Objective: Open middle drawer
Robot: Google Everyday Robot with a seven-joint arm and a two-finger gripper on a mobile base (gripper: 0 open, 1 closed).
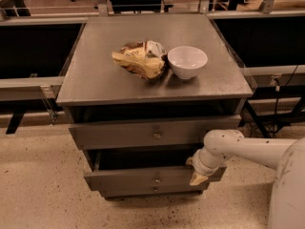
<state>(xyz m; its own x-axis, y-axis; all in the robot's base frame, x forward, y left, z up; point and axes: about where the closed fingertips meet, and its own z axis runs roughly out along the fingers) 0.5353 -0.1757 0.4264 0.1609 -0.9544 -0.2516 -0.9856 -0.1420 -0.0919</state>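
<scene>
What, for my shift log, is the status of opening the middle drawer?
Done: the middle drawer looks partly out, with a dark gap above its front. In hand: the gripper sits at that front's right end. Left: probably pulling it further out.
</scene>
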